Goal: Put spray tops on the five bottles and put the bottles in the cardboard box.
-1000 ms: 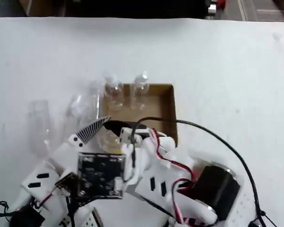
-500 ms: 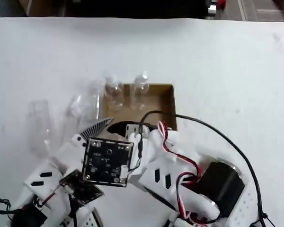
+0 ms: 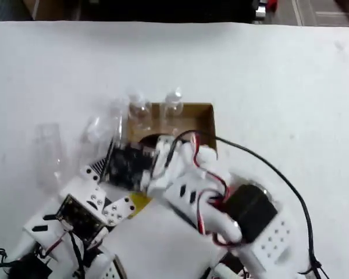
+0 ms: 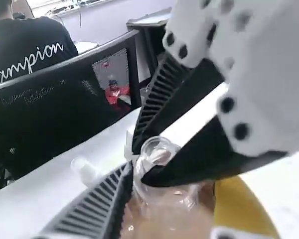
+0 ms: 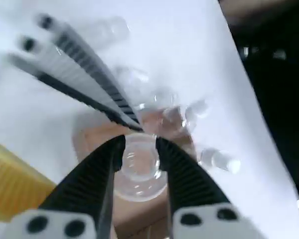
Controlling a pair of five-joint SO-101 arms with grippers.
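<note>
A clear, topless bottle (image 5: 139, 172) is held up above the cardboard box (image 3: 206, 125). My right gripper (image 5: 139, 144) is shut on the bottle's neck (image 4: 159, 149), one black finger on each side. My left gripper (image 5: 131, 124) is open around the bottle, and its ribbed tip touches the same neck. In the left wrist view the left gripper (image 4: 124, 174) sits just below the right gripper (image 4: 139, 163). Two more clear bottles (image 3: 141, 110) (image 3: 173, 104) stand at the box's far edge.
Two clear bottles (image 3: 46, 148) (image 3: 102, 128) lie on the white table left of the box. My left gripper's yellow finger (image 3: 139, 200) sits under the arms at the box's near side. Both arm bodies crowd the near middle of the table, and a black cable (image 3: 267, 174) loops to the right.
The right arm moved slightly away from the table's near edge toward the box. The bottle stayed at the box's near left part, with both grippers at it.
</note>
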